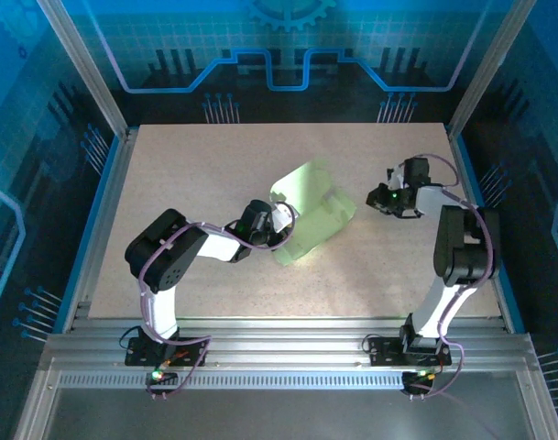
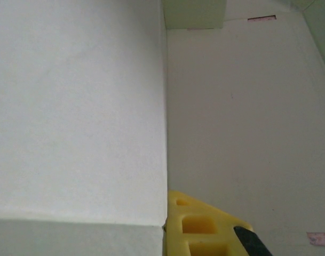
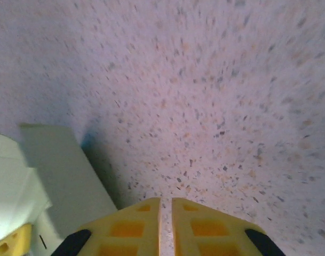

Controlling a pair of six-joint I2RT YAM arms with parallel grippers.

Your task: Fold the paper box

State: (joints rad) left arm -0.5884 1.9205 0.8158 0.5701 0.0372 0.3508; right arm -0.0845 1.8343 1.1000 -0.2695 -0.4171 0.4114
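Mid-table, left gripper [image 1: 281, 226] looks pinched on a wall of the paper box [image 1: 321, 216], one finger [image 2: 205, 229] tight against the card. Box lies diagonal, near-left to far-right, flap raised. Right gripper [image 3: 166, 201] is pressed together, holding nothing, just beside it.

Speckled beige table [image 1: 214, 183], matte; tan and dark flecks read clearly in the right wrist view [image 3: 221, 106]. Blue side strip [image 1: 92, 229] runs along the table's left edge, a matching right strip [image 1: 508, 291] along the other. Silver left post [image 1: 82, 64] and right post [image 1: 494, 64] rise slanted at the far corners. Back wall [image 1: 169, 37] is blue with a grid pattern and a gear graphic [image 1: 290, 11] at top centre. Near edge: ribbed aluminium rails [image 1: 288, 339], slotted strip [image 1: 288, 379], then dark grey panel [image 1: 288, 417].
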